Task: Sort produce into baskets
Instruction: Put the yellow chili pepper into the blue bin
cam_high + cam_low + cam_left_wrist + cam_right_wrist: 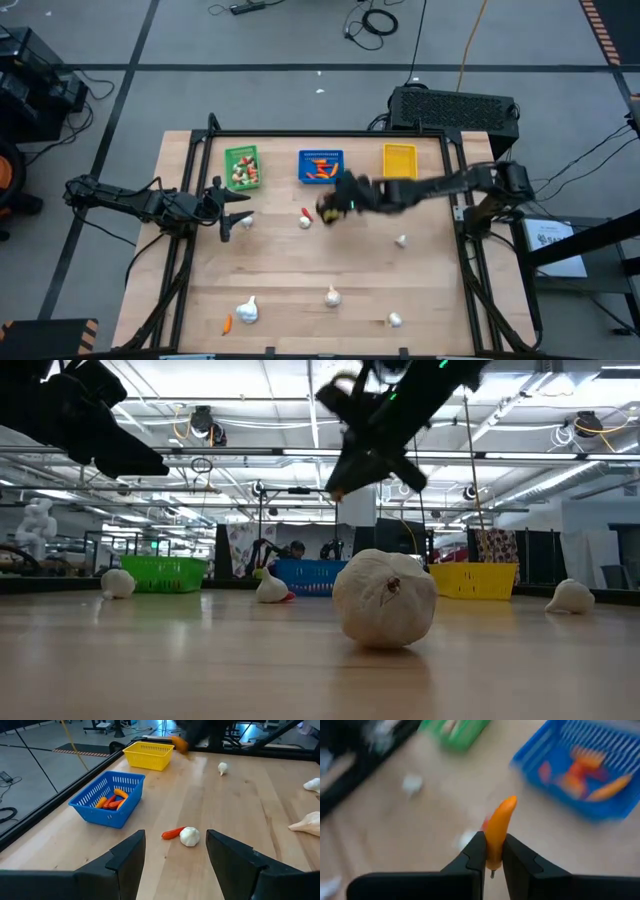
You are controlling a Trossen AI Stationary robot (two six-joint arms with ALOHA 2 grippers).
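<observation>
Right gripper [490, 851] jaws clamped on orange pepper [499, 829], centre of high view, beside blue basket [321, 166]; left gripper [175, 851] jaws apart; yellow basket [399, 161] looked empty; garlic bulbs [332, 296] remained on desk [300, 270].

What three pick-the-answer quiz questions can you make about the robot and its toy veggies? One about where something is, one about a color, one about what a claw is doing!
1. Where is the blue basket?
A. between the green basket and the yellow basket
B. at the row's end
C. on the floor

2. What color is the piece in the right gripper?
A. white
B. orange
C. green

3. The left gripper is:
A. holding garlic
B. open, empty
C. inside a basket

Answers: 1 A, the high view shows it in the middle; 2 B, the orange piece is pinched between the fingers; 3 B, the fingers are spread with nothing between.
</observation>
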